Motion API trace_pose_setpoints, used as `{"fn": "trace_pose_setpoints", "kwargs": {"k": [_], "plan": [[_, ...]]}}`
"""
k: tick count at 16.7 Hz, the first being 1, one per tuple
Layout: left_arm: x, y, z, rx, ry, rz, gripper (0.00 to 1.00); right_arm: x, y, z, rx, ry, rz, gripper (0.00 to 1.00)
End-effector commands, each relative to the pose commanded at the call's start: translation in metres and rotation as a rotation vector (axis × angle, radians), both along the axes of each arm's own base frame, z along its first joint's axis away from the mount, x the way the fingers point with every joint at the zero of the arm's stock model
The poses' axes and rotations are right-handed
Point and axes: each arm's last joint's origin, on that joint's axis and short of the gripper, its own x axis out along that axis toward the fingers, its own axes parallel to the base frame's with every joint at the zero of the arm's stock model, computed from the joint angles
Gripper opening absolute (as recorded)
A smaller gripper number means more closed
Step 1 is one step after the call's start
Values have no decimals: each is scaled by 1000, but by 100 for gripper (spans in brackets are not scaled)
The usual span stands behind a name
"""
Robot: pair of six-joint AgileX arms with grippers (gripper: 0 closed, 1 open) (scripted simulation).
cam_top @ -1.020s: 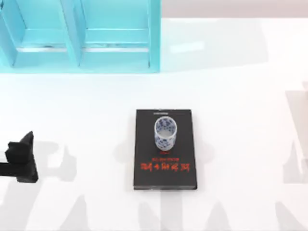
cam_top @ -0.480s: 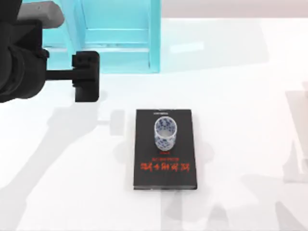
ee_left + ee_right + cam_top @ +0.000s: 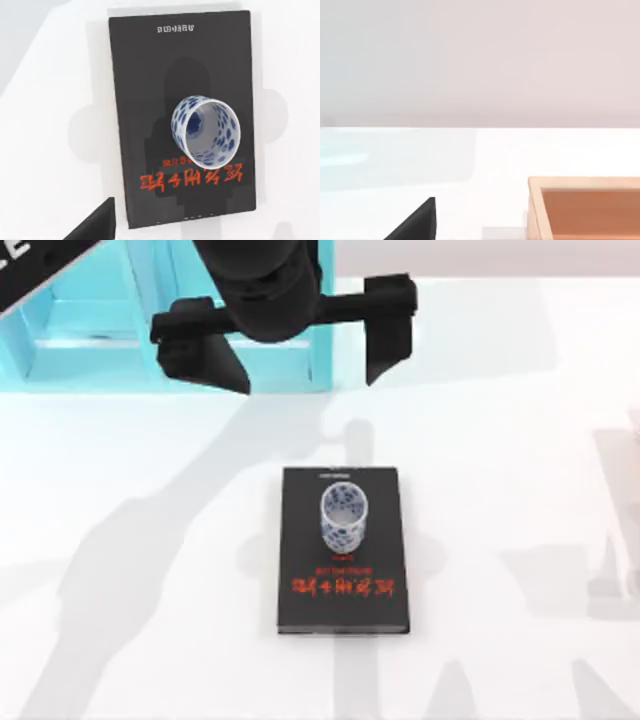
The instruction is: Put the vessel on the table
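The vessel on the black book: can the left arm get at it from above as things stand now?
Probably yes. The vessel stands upright and alone on the black book, with nothing over or beside it. The left gripper is open and hangs high, nearer the turquoise shelf, so its way down looks free.

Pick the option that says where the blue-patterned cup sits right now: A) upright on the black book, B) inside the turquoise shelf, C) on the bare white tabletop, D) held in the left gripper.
A: the vessel stands upright on the black book, above its red lettering, while the left gripper hangs open above the turquoise shelf, not touching it.
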Motion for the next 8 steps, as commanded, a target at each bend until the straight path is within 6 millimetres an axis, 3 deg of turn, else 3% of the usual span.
{"fn": "trace_pose_setpoints", "kwargs": {"k": [4,8], "plan": [[20,-50,-36,103,141,30,100,0,0,0,0,0,0,100],[26,-76,-66,182,222,52,100,0,0,0,0,0,0,100]]}}
